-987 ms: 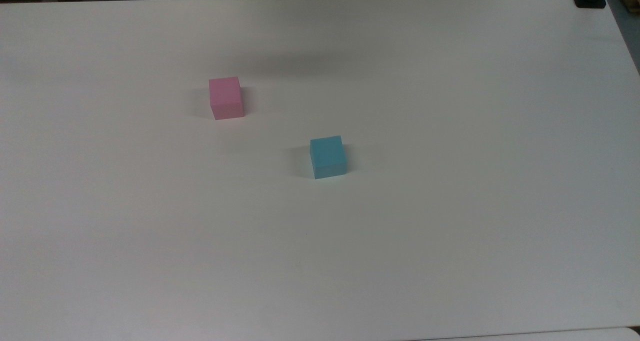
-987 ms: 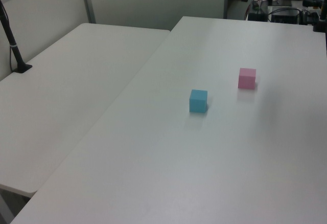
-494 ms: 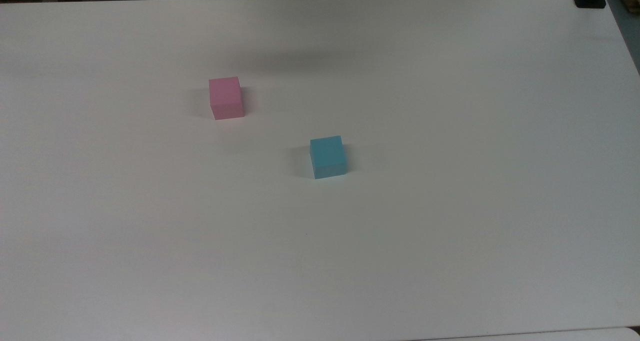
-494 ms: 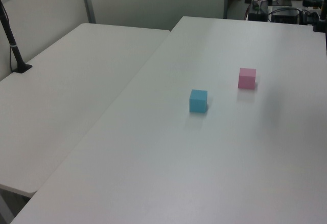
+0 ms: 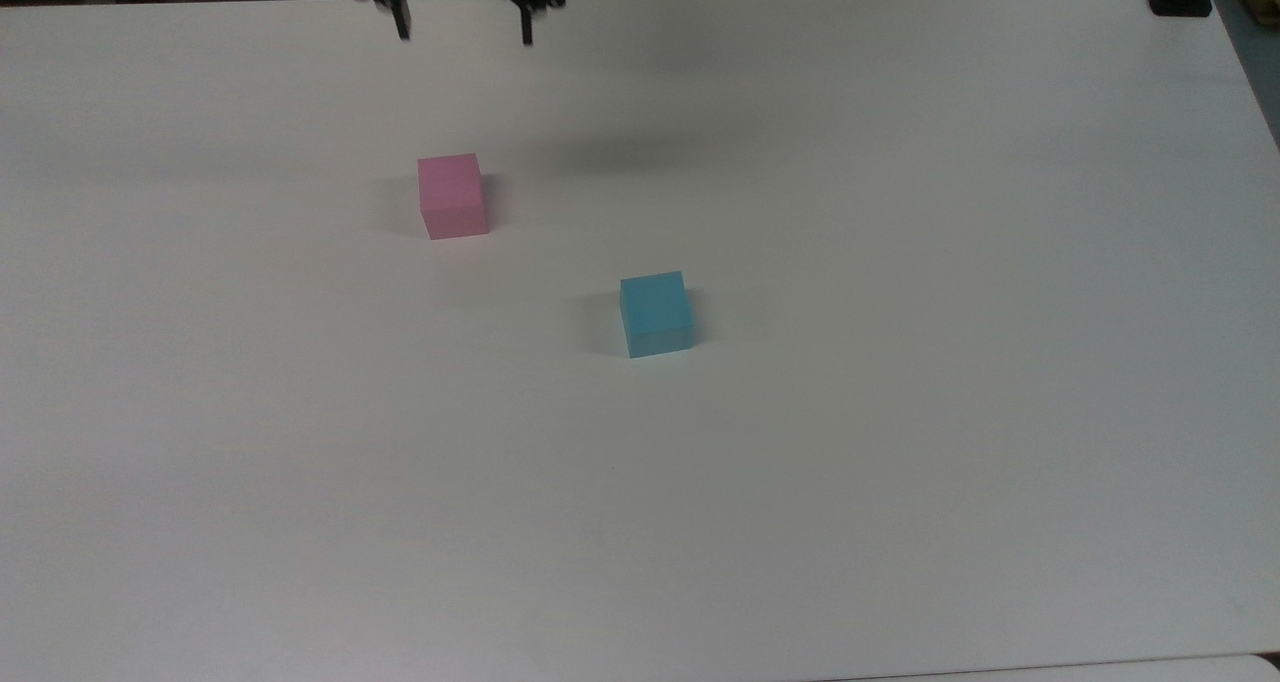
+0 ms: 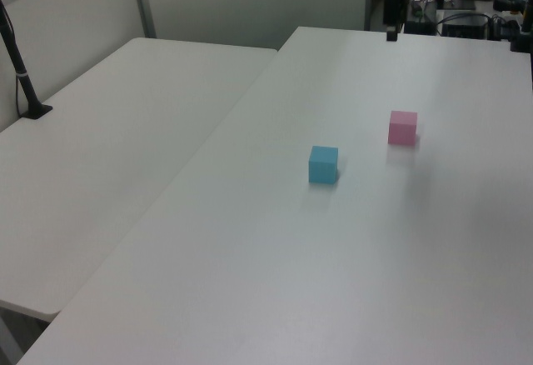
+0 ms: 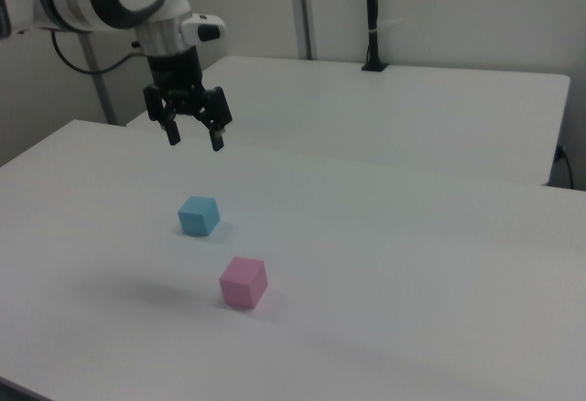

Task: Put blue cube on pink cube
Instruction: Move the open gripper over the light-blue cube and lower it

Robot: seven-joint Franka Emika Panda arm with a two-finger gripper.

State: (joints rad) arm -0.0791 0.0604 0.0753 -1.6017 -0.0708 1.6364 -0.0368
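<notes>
Two cubes sit apart on the desk [image 5: 900, 412]. In the top view, the pink cube [image 5: 452, 196] lies toward the upper left of the blue cube [image 5: 656, 313]. In the left view the pink cube is farther back and to the right of the blue cube. In the right view the pink cube sits nearer and to the right. The gripper [image 7: 193, 135] hangs in the air above the desk, jaws spread, beyond the blue cube in the right view. A second desk [image 6: 108, 148] adjoins on the left view's left.

No text, label, brand, number or sign can be read anywhere here.
</notes>
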